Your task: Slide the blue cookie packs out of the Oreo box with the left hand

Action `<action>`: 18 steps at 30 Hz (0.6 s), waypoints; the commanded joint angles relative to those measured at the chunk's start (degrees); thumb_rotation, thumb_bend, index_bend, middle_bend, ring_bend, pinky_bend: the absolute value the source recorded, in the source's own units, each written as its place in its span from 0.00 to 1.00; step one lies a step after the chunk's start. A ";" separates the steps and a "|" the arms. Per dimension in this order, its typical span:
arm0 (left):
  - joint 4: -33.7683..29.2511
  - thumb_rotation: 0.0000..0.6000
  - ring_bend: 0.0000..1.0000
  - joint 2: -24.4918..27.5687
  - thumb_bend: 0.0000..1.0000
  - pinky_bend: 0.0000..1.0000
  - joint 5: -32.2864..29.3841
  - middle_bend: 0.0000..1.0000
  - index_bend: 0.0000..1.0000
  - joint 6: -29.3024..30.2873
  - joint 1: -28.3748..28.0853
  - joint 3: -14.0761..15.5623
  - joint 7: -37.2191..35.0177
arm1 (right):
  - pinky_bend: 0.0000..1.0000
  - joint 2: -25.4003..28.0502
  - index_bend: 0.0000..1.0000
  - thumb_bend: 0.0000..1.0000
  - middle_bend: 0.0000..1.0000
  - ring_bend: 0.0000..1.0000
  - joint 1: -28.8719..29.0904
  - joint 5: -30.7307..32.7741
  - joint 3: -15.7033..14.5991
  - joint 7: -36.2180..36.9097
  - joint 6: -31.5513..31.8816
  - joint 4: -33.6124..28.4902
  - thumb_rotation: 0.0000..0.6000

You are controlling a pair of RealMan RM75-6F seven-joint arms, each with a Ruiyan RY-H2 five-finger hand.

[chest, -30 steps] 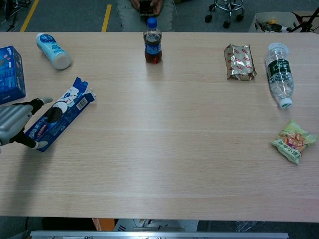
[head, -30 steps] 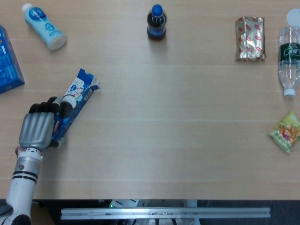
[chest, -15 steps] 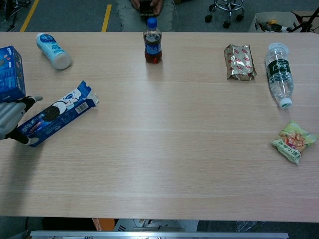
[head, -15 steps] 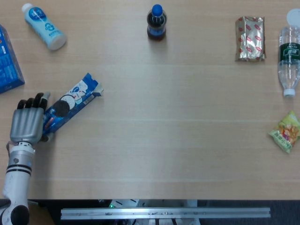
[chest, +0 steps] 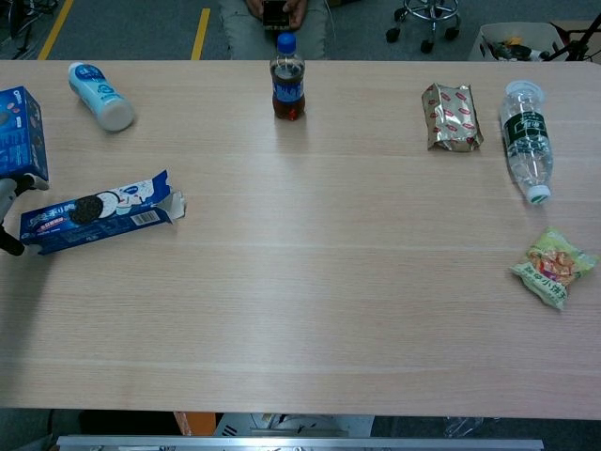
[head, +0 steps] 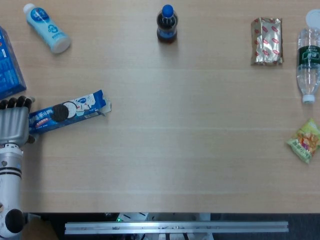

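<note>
The Oreo box [head: 70, 110] lies nearly level on the table at the left, its torn-open flap end [head: 103, 104] pointing right. My left hand [head: 13, 125] is open around the box's closed left end, fingers over the top and thumb beneath. In the chest view the box [chest: 99, 214] shows in full, while the left hand [chest: 8, 214] is mostly cut off by the left edge. No blue cookie pack shows outside the box. The right hand appears in neither view.
A larger blue carton [head: 9, 65] stands just beyond the hand at the far left. A white bottle [head: 47, 29] and a cola bottle [head: 166, 24] are at the back. A gold foil pack [head: 266, 41], a water bottle [head: 309, 57] and a green snack bag [head: 305, 141] lie at the right.
My left hand has drawn back to the left edge and swung the Oreo box from steeply tilted to nearly level, its open end now pointing right.
</note>
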 commanded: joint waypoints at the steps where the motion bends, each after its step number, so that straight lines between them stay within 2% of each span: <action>1: 0.98 1.00 0.21 -1.03 0.17 0.21 0.24 0.25 0.23 0.58 -0.20 0.11 0.52 | 0.44 0.01 0.42 0.08 0.44 0.48 -0.11 0.08 -0.01 0.11 0.12 0.09 1.00; 4: 2.16 1.00 0.24 -2.13 0.17 0.27 0.32 0.28 0.25 0.66 -0.41 0.26 0.96 | 0.44 0.07 0.42 0.08 0.44 0.48 -0.33 0.26 0.00 0.34 0.33 0.27 1.00; 9: 3.51 1.00 0.25 -3.47 0.17 0.30 -0.04 0.28 0.26 0.88 -0.89 -0.07 1.79 | 0.44 -0.03 0.42 0.08 0.44 0.48 -0.54 0.21 -0.15 0.64 0.43 0.56 1.00; 18: 4.40 1.00 0.30 -4.13 0.17 0.44 -1.29 0.33 0.34 -1.15 -2.01 -0.30 2.76 | 0.44 -0.17 0.42 0.08 0.44 0.48 -0.79 0.03 -0.40 0.92 0.51 0.81 1.00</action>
